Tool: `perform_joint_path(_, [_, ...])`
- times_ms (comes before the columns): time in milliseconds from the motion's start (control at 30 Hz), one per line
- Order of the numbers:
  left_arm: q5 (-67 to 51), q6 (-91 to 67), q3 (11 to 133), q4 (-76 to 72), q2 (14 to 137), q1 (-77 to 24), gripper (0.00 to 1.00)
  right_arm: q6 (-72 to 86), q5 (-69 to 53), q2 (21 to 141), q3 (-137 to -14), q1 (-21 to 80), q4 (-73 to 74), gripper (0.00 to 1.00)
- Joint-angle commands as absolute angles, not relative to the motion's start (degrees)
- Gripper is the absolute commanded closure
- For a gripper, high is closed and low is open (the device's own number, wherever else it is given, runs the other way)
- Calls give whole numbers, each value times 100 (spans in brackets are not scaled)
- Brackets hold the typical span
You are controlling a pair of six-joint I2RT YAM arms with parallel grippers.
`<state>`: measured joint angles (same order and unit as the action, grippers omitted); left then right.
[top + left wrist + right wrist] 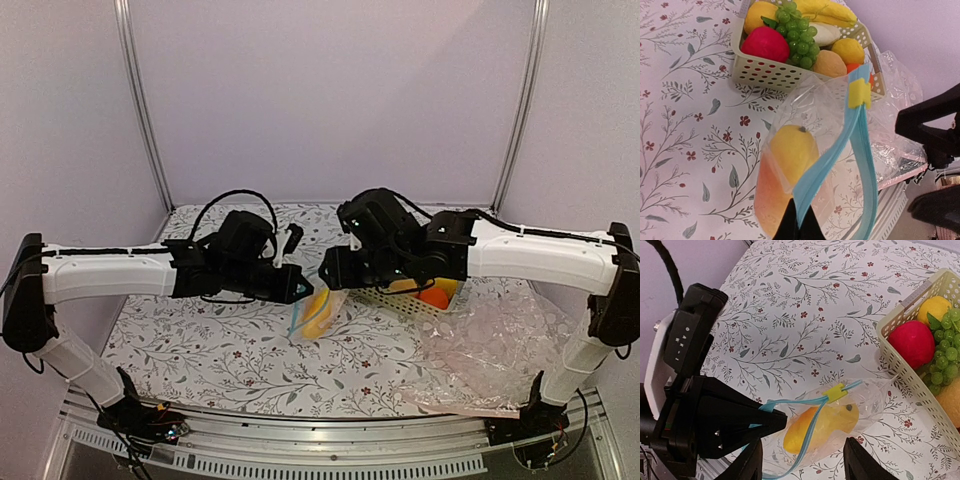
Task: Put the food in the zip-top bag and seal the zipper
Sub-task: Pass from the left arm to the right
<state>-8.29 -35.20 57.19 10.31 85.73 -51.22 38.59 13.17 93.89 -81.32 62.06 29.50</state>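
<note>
The clear zip-top bag (pixel 318 318) hangs just above the table between my two grippers. Both fruits are inside it: the rounded yellow one (pixel 792 152) on top and the orange-yellow one (pixel 765 197) beneath. They also show in the right wrist view (pixel 825 427). The light blue zipper (pixel 840 145) gapes open, its two strips parting away from a yellow slider (pixel 859 93) at the far end. My left gripper (pixel 799 222) is shut on the zipper strip at the near end. My right gripper (pixel 807 462) is open and empty, just above the bag.
A cream perforated basket (pixel 770 75) holds red, green, white and yellow fruits right behind the bag. It also shows in the right wrist view (pixel 905 365). A large pinkish clear plastic sheet (pixel 500 350) lies at the front right. The table's front edge is close below.
</note>
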Motion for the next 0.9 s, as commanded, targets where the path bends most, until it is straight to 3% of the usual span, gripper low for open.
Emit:
perform_joint_path(0, [-645,-3741,5704,1021,8577,-5045,100,3995,1468,9887,-8336,6173,3349,45])
perform_joint_path(133, [-693,-3812,5717,957,8688,-5066,100,4025,1410,10105,-8409,6171,3358,51])
perform_joint_path(267, [-887,-3744,5792,902,8811,-5127,100,4047,1350,10302,-8536,6177,3364,80])
perform_joint_path(300, [-891,-3718,5823,966,8829,-5139,97,4084,1331,10314,-8536,6176,3342,87])
perform_joint_path(367, [-837,-3673,5852,1140,8814,-5156,79,4183,1237,10313,-8494,6145,3242,99])
perform_joint_path(500, [-528,-3478,5683,1431,8577,-5319,43,4486,1055,10262,-8342,6031,3005,100])
perform_joint_path(600, [-175,-3424,5435,1683,8285,-5526,22,4552,1149,10232,-8323,6025,2977,100])
perform_joint_path(667, [-52,-3517,5276,1734,8139,-5658,17,4566,1215,10209,-8308,6028,2963,100])
perform_joint_path(867, [240,-4185,4933,1410,8035,-5940,18,4605,1278,10137,-8266,6021,2910,100])
